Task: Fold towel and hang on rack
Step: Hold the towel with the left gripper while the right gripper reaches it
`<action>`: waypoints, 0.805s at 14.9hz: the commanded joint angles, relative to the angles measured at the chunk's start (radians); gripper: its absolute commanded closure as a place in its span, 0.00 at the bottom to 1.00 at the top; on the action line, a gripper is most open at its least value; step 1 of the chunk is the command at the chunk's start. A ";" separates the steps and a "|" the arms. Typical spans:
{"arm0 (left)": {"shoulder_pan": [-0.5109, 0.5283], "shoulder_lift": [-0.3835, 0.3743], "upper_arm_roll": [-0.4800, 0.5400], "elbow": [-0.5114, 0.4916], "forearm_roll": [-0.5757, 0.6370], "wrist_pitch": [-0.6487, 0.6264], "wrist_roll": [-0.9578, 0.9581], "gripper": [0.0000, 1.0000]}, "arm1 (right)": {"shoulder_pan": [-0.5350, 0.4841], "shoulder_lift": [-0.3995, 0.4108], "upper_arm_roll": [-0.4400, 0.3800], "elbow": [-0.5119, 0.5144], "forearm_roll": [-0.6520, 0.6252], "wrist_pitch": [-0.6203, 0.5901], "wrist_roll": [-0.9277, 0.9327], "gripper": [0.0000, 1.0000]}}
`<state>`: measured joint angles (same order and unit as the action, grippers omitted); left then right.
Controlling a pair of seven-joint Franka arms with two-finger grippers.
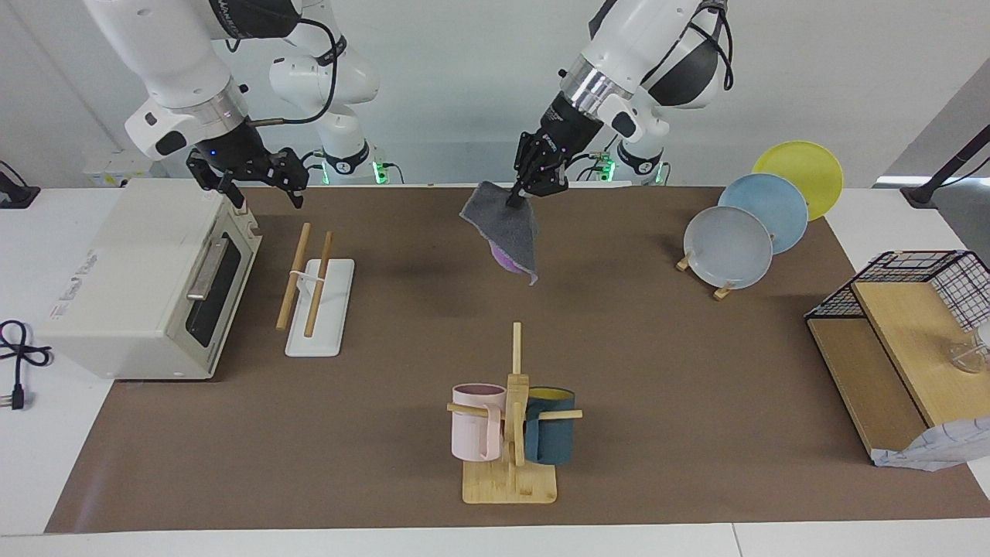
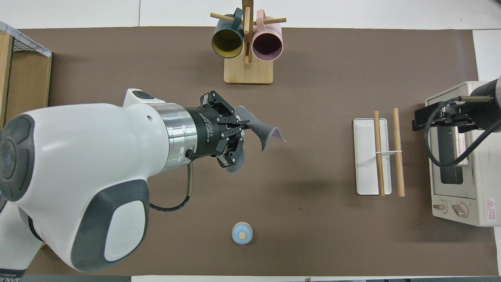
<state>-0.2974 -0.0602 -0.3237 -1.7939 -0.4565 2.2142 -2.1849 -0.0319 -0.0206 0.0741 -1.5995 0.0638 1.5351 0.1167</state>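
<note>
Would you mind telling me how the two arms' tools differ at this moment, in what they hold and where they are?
The left tool is shut on the towel, which hangs clear above the brown mat; the right tool holds nothing. The left tool is over the middle of the mat, while the right tool waits over the toaster oven, beside the rack. Both point downward, and neither touches the rack.

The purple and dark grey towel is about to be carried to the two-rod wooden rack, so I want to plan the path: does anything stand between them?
Nothing visible does. The left gripper holds the purple and dark grey towel up over bare mat; only mat lies between it and the two-rod wooden rack. The right gripper hangs beside the rack.
</note>
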 commanded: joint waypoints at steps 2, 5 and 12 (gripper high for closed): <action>-0.011 -0.035 0.008 -0.038 0.004 0.022 -0.024 1.00 | -0.023 -0.038 0.001 -0.095 0.218 0.112 0.220 0.00; -0.009 -0.035 0.009 -0.038 0.004 0.025 -0.041 1.00 | -0.017 -0.045 0.001 -0.126 0.339 0.151 0.441 0.00; -0.009 -0.039 0.009 -0.051 0.004 0.047 -0.078 1.00 | 0.010 -0.102 0.009 -0.272 0.733 0.342 1.125 0.00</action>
<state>-0.2974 -0.0651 -0.3227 -1.8054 -0.4565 2.2388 -2.2390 -0.0349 -0.0595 0.0725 -1.7629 0.7001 1.7719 1.0329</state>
